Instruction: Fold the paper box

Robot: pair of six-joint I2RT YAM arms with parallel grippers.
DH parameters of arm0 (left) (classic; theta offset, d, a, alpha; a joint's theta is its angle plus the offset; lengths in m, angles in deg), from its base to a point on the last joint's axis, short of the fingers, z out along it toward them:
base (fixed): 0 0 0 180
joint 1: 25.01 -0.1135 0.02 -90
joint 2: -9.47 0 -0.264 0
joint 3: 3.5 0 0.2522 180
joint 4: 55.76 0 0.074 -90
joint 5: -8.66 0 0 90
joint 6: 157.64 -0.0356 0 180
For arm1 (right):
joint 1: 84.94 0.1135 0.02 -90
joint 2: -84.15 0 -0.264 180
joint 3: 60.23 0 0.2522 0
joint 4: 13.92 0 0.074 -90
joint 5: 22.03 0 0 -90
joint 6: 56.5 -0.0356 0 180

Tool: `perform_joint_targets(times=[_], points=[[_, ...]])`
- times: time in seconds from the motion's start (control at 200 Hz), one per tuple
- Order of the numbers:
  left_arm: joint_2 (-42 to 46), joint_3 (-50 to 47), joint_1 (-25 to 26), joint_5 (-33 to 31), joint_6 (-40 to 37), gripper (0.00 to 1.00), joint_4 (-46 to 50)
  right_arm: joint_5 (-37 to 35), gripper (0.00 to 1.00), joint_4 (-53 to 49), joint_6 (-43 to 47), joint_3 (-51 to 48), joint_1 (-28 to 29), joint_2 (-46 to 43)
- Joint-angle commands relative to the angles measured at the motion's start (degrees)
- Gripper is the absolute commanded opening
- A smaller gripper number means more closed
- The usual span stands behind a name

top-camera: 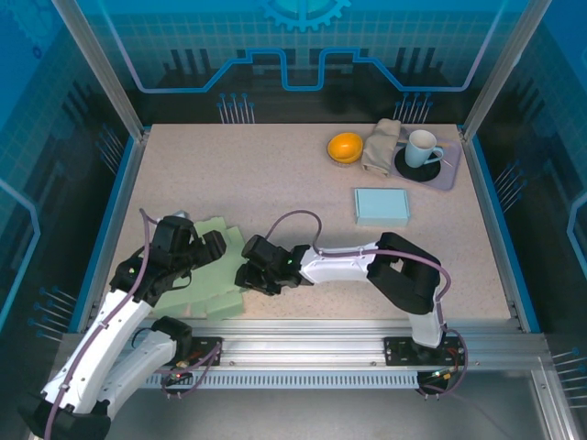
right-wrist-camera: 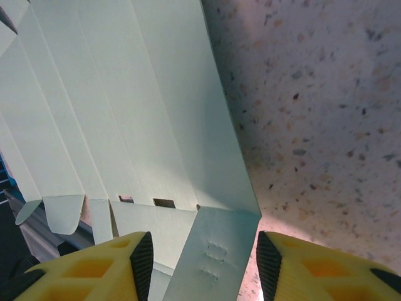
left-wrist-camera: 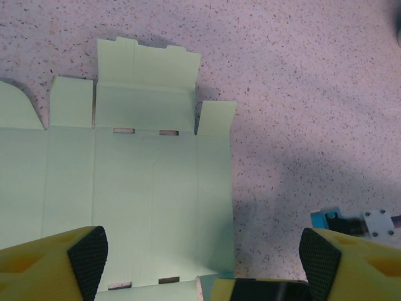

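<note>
Top view, left to right:
- left arm point(top-camera: 101, 339) comes up from the lower left. The left fingers point(top-camera: 213, 246) hang over the upper-left part of the paper box point(top-camera: 209, 291).
- paper box is an unfolded pale green sheet, flat on the surface point(top-camera: 275, 183), lower left of centre.
- right fingers point(top-camera: 249, 275) are at the sheet's right edge. The right arm point(top-camera: 339, 266) reaches in from the lower right.
- flat light blue box point(top-camera: 382, 206) sits right of centre, well apart from the sheet.
- upper right: round orange item point(top-camera: 346, 147), folded cloth point(top-camera: 381, 147), then a mug point(top-camera: 422, 147) on a dark saucer on a tray point(top-camera: 448, 174).

Left wrist view:
- paper box point(left-wrist-camera: 125, 188) fills the left half of the frame, lying flat. Flaps run along its top edge and small slots sit on the creases.
- left fingers point(left-wrist-camera: 88, 254) are released. The tips are wide apart at the bottom corners, one over the sheet and the other over bare surface point(left-wrist-camera: 301, 94). Nothing is clamped between them.

Right wrist view:
- paper box point(right-wrist-camera: 125, 113) runs from the upper left down to the bottom centre, creased panels side by side, with speckled surface point(right-wrist-camera: 326, 113) to the right.
- a corner flap point(right-wrist-camera: 216, 251) sits between the right fingers point(right-wrist-camera: 143, 257) at bottom centre and looks bent up off the sheet.
- right fingers are partly closed with the flap lying across the gap. Can't tell if the pads press on it or just bracket it.
</note>
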Motion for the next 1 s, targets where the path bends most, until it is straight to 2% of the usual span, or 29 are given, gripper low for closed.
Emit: perform_joint_targets(times=[0.0, 0.135, 0.195, 0.275, 0.325, 0.41, 0.52, 0.615, 0.68, 0.815, 0.995], points=[[0.34, -1.06, -0.58, 0.82, 0.63, 0.84, -0.69, -0.14, 0.49, -3.3, -2.52, 1.91, 1.56, 1.04], [0.78, -1.41, -0.62, 0.52, 0.58, 0.84, -0.51, -0.57, 0.45, -2.01, -3.9, 1.27, 1.85, 1.01], [0.87, -1.48, -0.62, 0.56, 0.75, 0.84, -0.51, -0.87, 0.37, -0.8, -4.21, 0.72, 1.53, 1.08], [0.83, -1.51, -0.62, 0.77, 0.97, 0.84, -0.52, -1.08, 0.2, -0.1, -2.26, 0.97, 0.74, 1.38], [0.96, -1.47, -0.62, 0.83, 1.02, 0.84, -0.43, -1.63, 0.18, -1.33, -0.52, 1.62, 0.13, 1.44], [1.13, -1.16, -0.55, 0.83, 1.07, 0.84, -0.17, -3.17, 0.01, -2.22, 2.85, 1.45, -1.16, 0.12], [1.19, -0.41, -0.62, 1.08, 0.95, 0.84, 0.1, -6.14, 0.0, -4.71, 9.69, 1.08, -3.37, -3.47], [1.13, 1.01, -0.58, 1.18, 0.6, 0.84, 0.53, -7.4, 0.0, -11.13, 19.98, 3.4, -6.19, -6.6], [1.09, 2.61, -0.55, 0.86, -0.1, 0.84, 1.12, -10.98, 0.0, -18.31, 27.25, 6.36, -7.6, -9.18], [1.1, 6.06, -0.6, 0.2, -1.68, 0.84, 1.18, -17.24, 0.0, -29.66, 49.5, 11.73, -10.32, -14.98], [-1.8, 7.82, -0.59, -0.56, -5.08, 0.84, -3.72, -24.34, 0.0, -46.24, 76.53, 22.28, -15.71, -18.14]])
